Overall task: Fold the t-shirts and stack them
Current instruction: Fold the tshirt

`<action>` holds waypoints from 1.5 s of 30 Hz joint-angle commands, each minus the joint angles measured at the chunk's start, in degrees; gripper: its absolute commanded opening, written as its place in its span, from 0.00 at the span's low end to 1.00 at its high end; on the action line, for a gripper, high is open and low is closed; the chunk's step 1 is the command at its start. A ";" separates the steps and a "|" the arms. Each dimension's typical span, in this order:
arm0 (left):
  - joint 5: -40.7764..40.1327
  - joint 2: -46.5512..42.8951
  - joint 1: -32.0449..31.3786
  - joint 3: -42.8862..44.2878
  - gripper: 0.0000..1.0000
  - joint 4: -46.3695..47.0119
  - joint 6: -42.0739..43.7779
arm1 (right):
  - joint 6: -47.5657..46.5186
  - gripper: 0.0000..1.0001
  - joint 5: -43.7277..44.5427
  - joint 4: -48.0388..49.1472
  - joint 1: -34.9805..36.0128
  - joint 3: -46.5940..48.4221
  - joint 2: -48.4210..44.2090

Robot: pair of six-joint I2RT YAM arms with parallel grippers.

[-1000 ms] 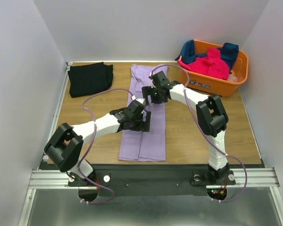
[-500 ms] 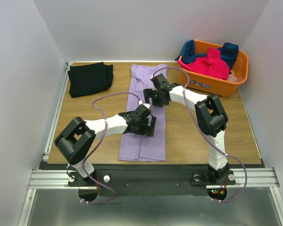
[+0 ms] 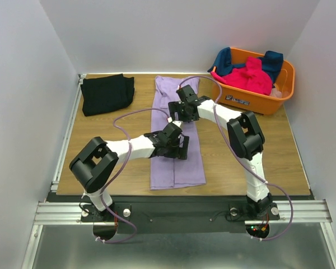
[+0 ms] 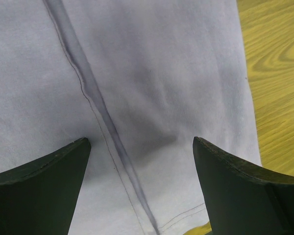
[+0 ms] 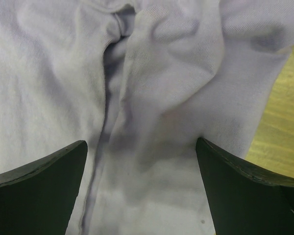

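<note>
Lavender t-shirt (image 3: 178, 171) lies in a long narrow strip down the middle of the table (image 3: 101, 134). It runs from close to the far edge almost to the near edge, and its near end is skewed a little toward my right. Both my arms reach in over it.

My left gripper (image 4: 141, 141) hangs above the near half of the strip with its fingers spread wide and nothing between them. Under it the cloth is smooth, with a dark fold line running down it, and bare wood shows just past the shirt's right side.

My right gripper (image 5: 140, 142) hangs over the far half, also spread wide and gripping nothing. The cloth below it is rumpled into soft ridges around a crease. I cannot tell whether either set of fingertips touches the fabric.

A black t-shirt (image 3: 106, 93) lies folded at the far left corner, well apart from the lavender one. At the far right corner sits an orange basket (image 3: 287, 84), holding a hot-pink t-shirt (image 3: 249, 77) heaped on a teal-blue t-shirt (image 3: 273, 59).
</note>
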 commanded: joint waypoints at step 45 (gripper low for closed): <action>-19.38 -39.32 -21.51 -21.77 0.95 -25.18 -48.80 | 33.39 0.85 2.45 -3.65 13.67 -64.86 -59.64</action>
